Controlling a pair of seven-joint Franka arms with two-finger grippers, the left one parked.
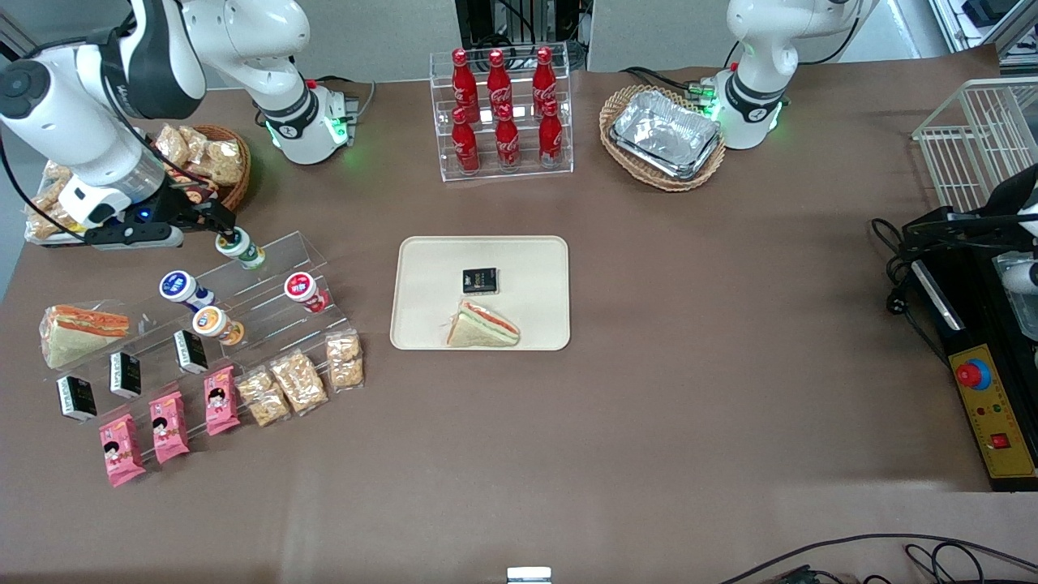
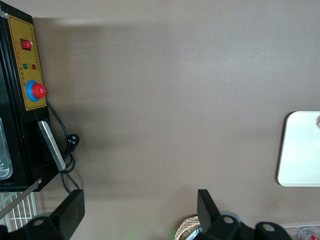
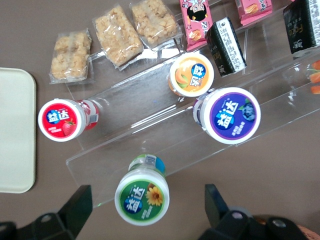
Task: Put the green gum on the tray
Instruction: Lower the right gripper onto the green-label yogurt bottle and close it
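Note:
The green gum (image 1: 241, 247) stands on the top step of a clear acrylic stand (image 1: 268, 316) at the working arm's end of the table. Its white lid with a green label (image 3: 142, 196) faces the wrist camera. My right gripper (image 1: 214, 219) hovers just over it, open. One dark finger (image 3: 77, 207) shows on each side of the lid, with a clear gap to it. The cream tray (image 1: 422, 268) lies at the table's middle, its edge also in the right wrist view (image 3: 15, 130). It holds a sandwich (image 1: 483, 326) and a black packet (image 1: 479, 281).
A blue-lidded (image 1: 180, 287) bottle shares the stand's top step; red-lidded (image 1: 302, 288) and orange-lidded (image 1: 212, 323) bottles share a lower step. Black and pink packets and snack bags lie nearer the camera. A snack basket (image 1: 207, 158), a cola rack (image 1: 503, 113) and a basket of foil trays (image 1: 665, 134) stand farther back.

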